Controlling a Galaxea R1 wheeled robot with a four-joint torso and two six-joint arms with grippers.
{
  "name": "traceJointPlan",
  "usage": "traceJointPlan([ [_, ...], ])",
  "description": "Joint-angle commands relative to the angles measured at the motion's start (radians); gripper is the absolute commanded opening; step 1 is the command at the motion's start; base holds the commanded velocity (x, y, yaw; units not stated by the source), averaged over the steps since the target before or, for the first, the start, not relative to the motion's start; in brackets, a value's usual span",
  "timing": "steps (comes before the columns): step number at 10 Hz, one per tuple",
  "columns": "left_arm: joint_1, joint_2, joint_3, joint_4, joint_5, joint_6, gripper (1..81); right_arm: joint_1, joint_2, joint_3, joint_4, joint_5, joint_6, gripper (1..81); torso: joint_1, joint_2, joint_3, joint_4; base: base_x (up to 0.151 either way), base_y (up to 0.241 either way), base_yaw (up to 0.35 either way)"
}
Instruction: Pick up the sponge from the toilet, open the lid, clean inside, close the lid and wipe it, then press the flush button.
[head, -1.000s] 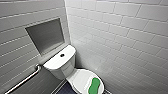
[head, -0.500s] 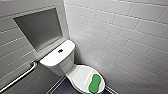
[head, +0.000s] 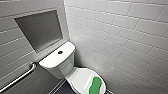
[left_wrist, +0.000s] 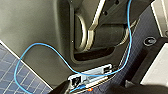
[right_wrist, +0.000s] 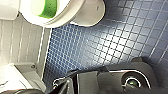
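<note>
View shifted; sponge (head: 95, 86) lies on closed toilet (head: 57, 60).

Even, cool white light fills the head view and casts no hard shadows. The wall tiles (head: 120, 37) read pale grey with a soft sheen. The recessed niche (head: 40, 30) is a darker patch, evenly shaded inside. The tank top of the toilet (head: 57, 60) is bright, and its side falls into gentle shade. The sponge (head: 95, 85) shows a saturated green. Tile lines lean and bow slightly toward the edges from the wide lens. In the left wrist view the robot body (left_wrist: 30, 22) is dim and the blue cable (left_wrist: 37, 44) catches light. In the right wrist view the blue floor tiles (right_wrist: 112, 37) gleam faintly, and the white bowl is nearly washed out
</note>
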Motion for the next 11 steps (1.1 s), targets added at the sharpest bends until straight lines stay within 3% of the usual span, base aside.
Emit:
traceJointPlan([
  [1,0.033,0.0,0.015,0.0,0.086,0.001,81.1,0.12,-0.057,0.006,0.02,-0.079,0.031,81.1,0.062,-0.096,0.0,0.0,0.0,0.0,0.0],
  [4,0.033,0.0,0.015,-0.003,0.086,0.001,81.1,0.175,-0.065,0.031,0.024,-0.085,0.048,81.1,0.132,-0.21,0.0,0.0,0.0,0.0,0.0],
  [5,0.033,0.0,0.015,-0.003,0.086,0.001,81.1,0.187,-0.065,0.031,0.024,-0.085,0.05,81.1,0.156,-0.246,-0.07,0.0,0.0,0.0,0.0],
  [7,0.058,0.002,0.026,0.004,0.086,0.001,81.1,0.216,-0.066,0.031,0.024,-0.086,0.066,81.1,0.193,-0.307,-0.117,0.0,0.0,0.0,0.0],
  [8,0.081,0.014,0.028,0.009,0.079,0.003,81.1,0.238,-0.065,0.034,0.024,-0.086,0.08,81.1,0.212,-0.337,-0.051,0.0,0.0,0.0,0.0],
  [9,0.099,0.023,0.028,0.029,0.057,0.003,81.1,0.267,-0.063,0.037,0.024,-0.094,0.097,81.1,0.17,-0.275,-0.083,0.0,0.0,0.0,0.0],
  [11,0.108,0.028,0.028,0.038,0.039,0.003,81.1,0.33,-0.045,0.04,0.027,-0.14,0.125,81.1,0.191,-0.312,-0.106,0.0,0.0,0.0,0.0],
])
